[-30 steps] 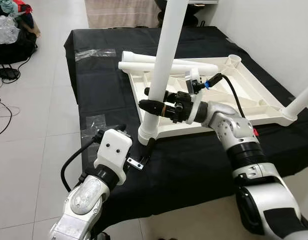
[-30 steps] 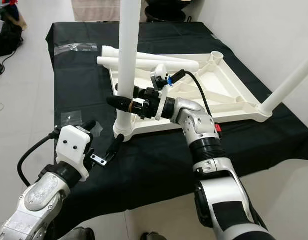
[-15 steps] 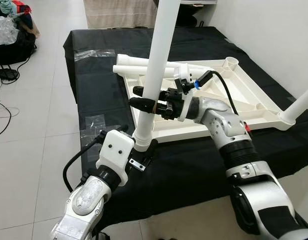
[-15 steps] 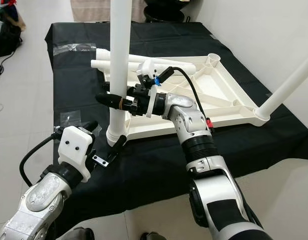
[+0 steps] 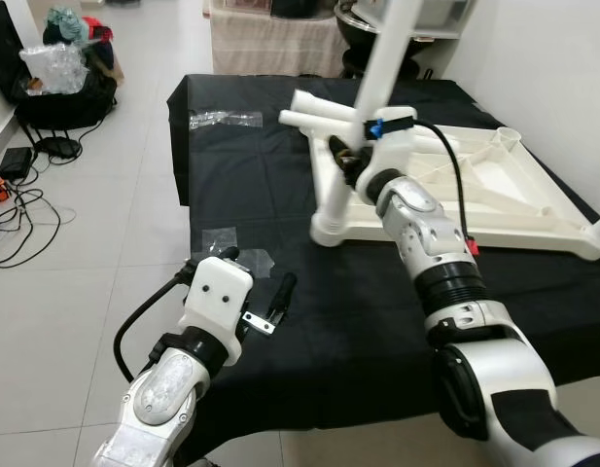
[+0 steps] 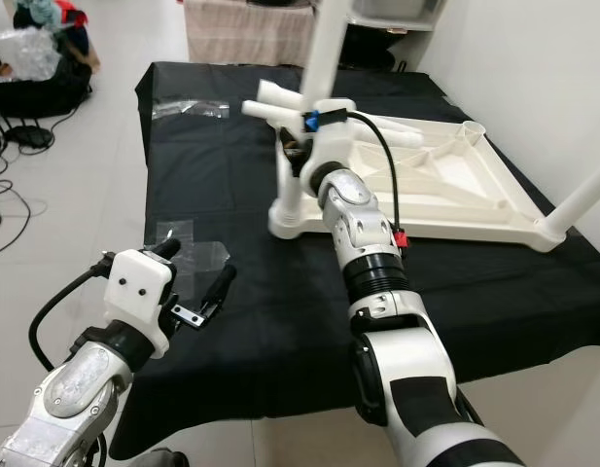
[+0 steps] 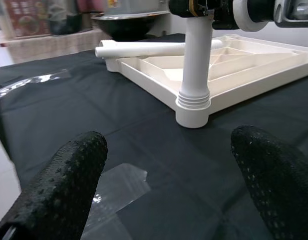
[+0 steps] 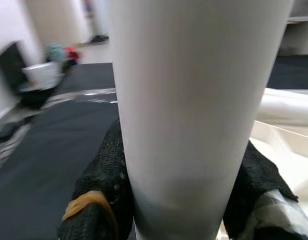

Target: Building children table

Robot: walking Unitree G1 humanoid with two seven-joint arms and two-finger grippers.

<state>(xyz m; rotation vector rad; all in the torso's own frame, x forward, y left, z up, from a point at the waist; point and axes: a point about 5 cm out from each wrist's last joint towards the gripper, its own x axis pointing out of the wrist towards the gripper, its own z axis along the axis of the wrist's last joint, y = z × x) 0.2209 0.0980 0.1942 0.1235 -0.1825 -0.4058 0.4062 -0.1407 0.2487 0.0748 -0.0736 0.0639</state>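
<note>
A white plastic table top [image 5: 494, 185] lies upside down on a black cloth [image 5: 358, 321] spread over a table, its ribbed underside facing up. At its near left corner a smooth, round white leg [image 5: 356, 126] stands almost upright in a ridged socket collar, leaning slightly to the right. The right gripper [image 8: 181, 200] is clamped around this leg partway up; its rough, knobbly black fingers [image 8: 106, 170] press on both sides of the tube, and an orange band wraps one of them. Another white tube [image 5: 324, 109] lies across the far left corner of the top. The left gripper [image 7: 168, 165] hovers low over the cloth, near and to the left of the socket, its two pebbled black fingers [image 7: 69, 175] spread wide with nothing between them. Crinkled clear plastic film [image 5: 231, 253] lies flat on the cloth just beside it. Grey glossy tiles [image 5: 76, 292] lie to the left
</note>
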